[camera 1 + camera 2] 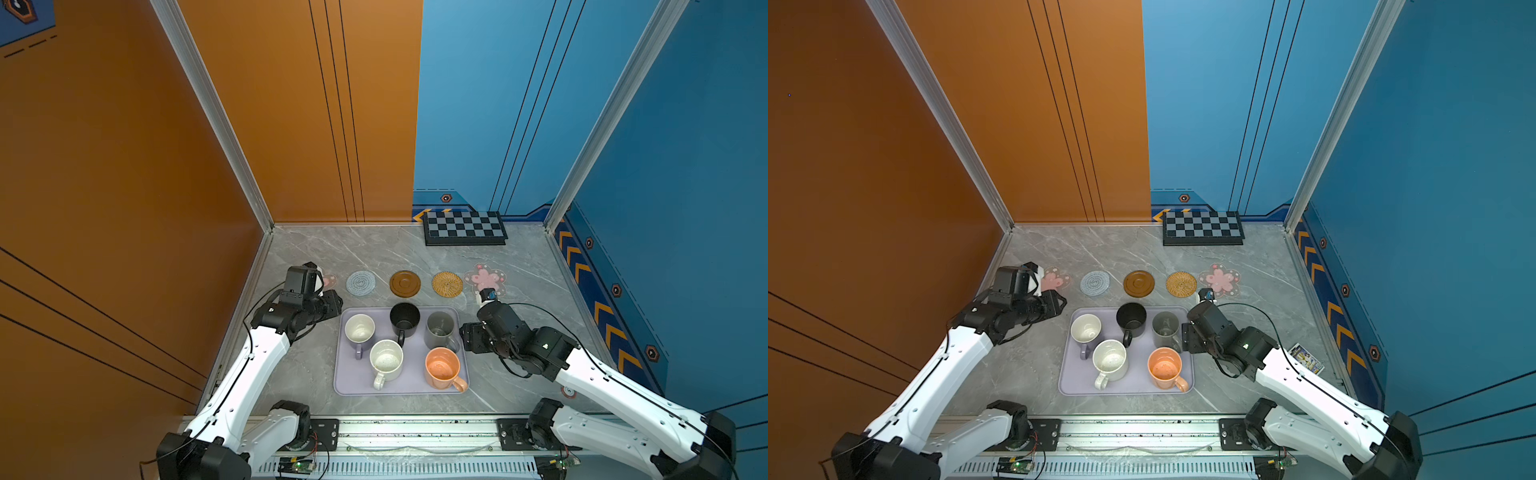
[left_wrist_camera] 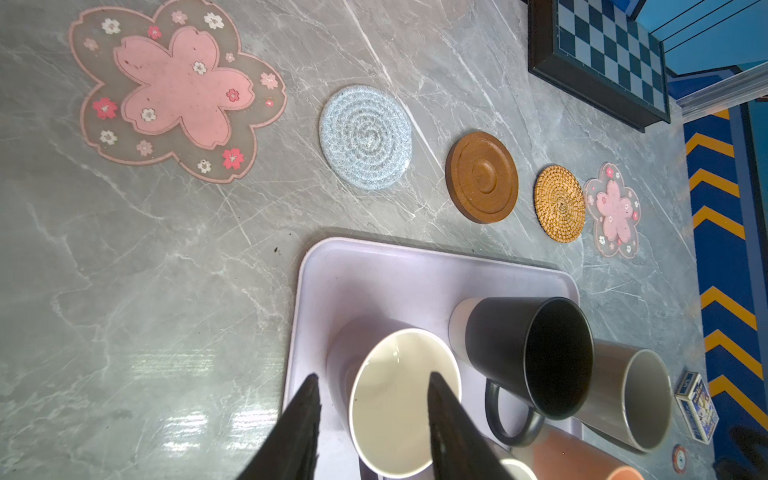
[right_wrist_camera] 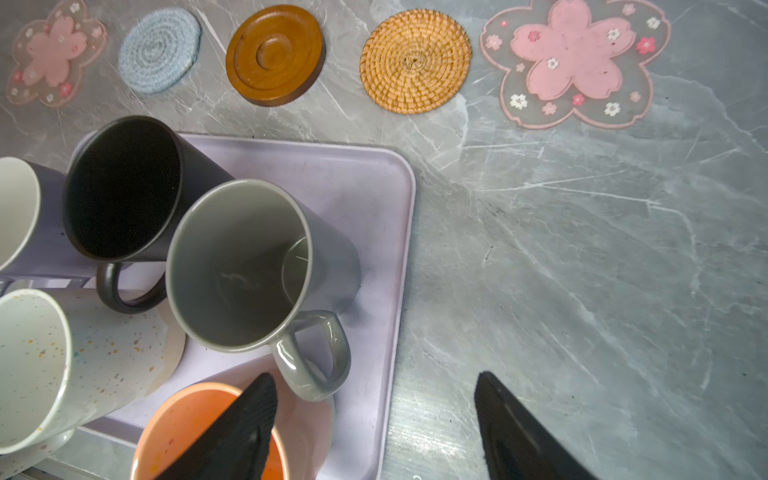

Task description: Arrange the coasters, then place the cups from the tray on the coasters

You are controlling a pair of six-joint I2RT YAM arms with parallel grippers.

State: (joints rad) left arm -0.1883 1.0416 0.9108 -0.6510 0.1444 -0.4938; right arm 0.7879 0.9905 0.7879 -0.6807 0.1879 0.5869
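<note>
Just beyond tray [image 1: 409, 384] rim, coasters [image 1: 405, 284] rowed.

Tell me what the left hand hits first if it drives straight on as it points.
Most likely the lavender cup on the tray: in the left wrist view the left hand has its fingers apart, astride the near rim, one over the cream inside, one outside. How far off is unclear.

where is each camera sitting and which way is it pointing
Top views: above the front rail, looking down on the table; left arm and right arm show.
Left wrist: on the left arm, facing the tray and coasters; left gripper tips show.
Right wrist: on the right arm, facing the grey cup; right gripper tips show.
Shared: both wrist views hold the black cup and five coasters.
</note>
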